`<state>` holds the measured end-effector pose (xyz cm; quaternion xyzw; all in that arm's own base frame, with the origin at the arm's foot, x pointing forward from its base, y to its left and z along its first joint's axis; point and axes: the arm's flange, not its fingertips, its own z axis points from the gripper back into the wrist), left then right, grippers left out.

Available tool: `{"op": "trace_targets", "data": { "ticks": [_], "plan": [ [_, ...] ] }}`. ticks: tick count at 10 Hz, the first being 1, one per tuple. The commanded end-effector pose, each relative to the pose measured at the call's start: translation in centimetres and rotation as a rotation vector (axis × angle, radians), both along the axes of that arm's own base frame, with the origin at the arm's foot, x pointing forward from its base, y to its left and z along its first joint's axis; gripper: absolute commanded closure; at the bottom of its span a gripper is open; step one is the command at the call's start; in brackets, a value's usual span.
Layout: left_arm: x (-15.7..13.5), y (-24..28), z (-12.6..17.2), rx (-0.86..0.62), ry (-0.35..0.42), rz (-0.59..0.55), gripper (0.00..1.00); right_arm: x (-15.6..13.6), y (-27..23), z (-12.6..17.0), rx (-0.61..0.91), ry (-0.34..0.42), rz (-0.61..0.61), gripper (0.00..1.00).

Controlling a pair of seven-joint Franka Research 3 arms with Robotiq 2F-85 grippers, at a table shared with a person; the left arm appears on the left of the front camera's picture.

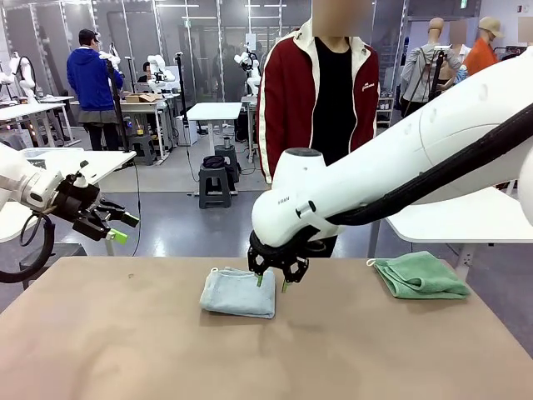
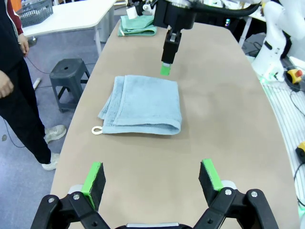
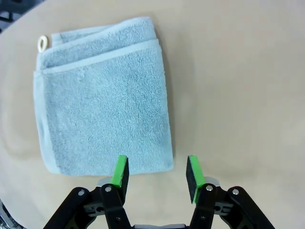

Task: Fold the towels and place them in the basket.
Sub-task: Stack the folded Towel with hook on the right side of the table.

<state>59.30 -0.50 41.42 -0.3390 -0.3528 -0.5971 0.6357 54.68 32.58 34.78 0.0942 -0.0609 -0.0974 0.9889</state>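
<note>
Bare table [image 1: 125, 350] all round the folded light blue towel [image 1: 239, 292], and the right gripper [image 1: 271, 283] hangs half-open, holding nothing, just over its right edge.

the right arm [image 1: 416, 158], filling the right half of the front view, is glossy white with rounded joint housings and a thick black cable along its underside. its right gripper [image 1: 271, 282] is black with small green pads. at the left edge, the left gripper [image 1: 117, 227] is black too, green-tipped, on a white wrist with a looping black cable. the person [image 1: 321, 92] at top centre wears a dark red jacket with cream stripes over black.
</note>
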Motion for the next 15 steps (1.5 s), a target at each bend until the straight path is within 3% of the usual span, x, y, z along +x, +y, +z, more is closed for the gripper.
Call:
{"op": "trace_targets", "data": {
  "ticks": [1, 4, 7, 11, 15],
  "plan": [
    [-0.1, -0.1, 0.2, 0.002, -0.005, 0.003, 0.00, -0.5, 0.3, -1.5, 0.002, -0.075, -0.036, 0.38],
    [-0.1, -0.1, 0.2, 0.002, -0.005, 0.003, 0.00, 0.3, 0.2, -3.2, -0.005, -0.130, -0.036, 0.38],
    [-0.1, -0.1, 0.2, 0.002, -0.005, 0.003, 0.00, 1.2, 0.4, -4.7, 0.009, -0.138, -0.026, 0.38],
    [-0.1, -0.1, 0.2, 0.002, -0.005, 0.003, 0.00, 1.3, 0.7, -5.3, 0.002, -0.200, -0.010, 0.38],
    [-0.1, -0.1, 0.2, 0.002, -0.005, 0.003, 0.00, 1.3, 0.8, -5.2, -0.001, -0.207, 0.043, 0.78]
  ]
}}
